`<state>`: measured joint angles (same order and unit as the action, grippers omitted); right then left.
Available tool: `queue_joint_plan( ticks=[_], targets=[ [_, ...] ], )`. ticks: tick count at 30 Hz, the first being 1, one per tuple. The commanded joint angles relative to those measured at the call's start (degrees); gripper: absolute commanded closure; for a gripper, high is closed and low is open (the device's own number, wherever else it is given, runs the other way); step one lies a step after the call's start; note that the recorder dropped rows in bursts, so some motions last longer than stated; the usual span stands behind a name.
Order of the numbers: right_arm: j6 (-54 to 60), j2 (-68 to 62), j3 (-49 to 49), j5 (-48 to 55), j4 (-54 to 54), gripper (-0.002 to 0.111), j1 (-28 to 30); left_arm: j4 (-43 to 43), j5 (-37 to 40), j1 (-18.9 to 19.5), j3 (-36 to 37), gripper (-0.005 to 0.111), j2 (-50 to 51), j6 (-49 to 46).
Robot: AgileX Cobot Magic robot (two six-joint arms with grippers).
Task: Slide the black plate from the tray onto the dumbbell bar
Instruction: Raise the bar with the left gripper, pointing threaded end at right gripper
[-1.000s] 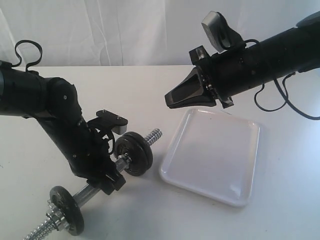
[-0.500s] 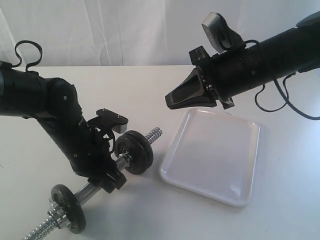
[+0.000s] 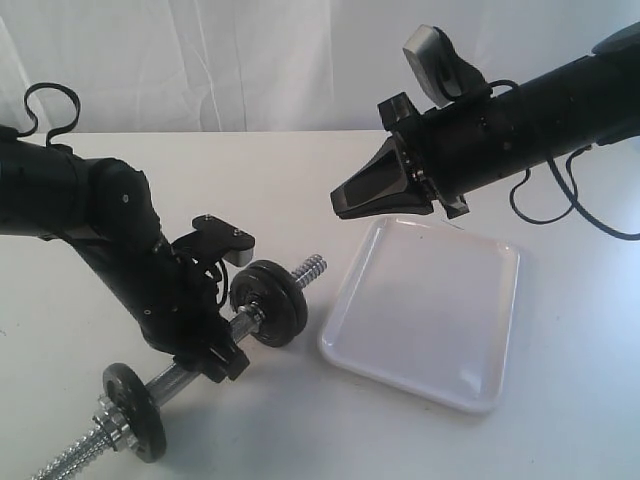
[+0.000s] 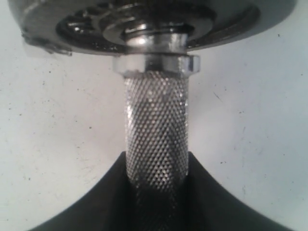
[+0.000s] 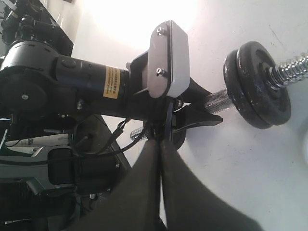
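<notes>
we list one item: yellow label on the left arm's black housing; its print is unreadable.

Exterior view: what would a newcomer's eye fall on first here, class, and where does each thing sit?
The chrome dumbbell bar runs slantwise across the lower left, clamped at its knurled middle by the left gripper, with black discs on either side. To the right lies the white tray, and the right gripper hangs shut above its far edge.
</notes>
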<state>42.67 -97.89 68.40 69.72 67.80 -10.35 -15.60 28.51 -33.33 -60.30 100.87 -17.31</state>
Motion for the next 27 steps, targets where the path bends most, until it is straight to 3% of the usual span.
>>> queue_joint_plan(
  ticks=[1,27],
  targets=[
    [0.2,0.6,0.2,0.2,-0.1,0.108,-0.1,-4.0,-3.5,0.0,-1.4,0.107,-4.2,-0.9],
    [0.2,0.6,0.2,0.2,-0.3,0.108,-0.1,-4.6,-10.8,0.0,0.3,0.107,-7.5,-0.6]
  ],
)
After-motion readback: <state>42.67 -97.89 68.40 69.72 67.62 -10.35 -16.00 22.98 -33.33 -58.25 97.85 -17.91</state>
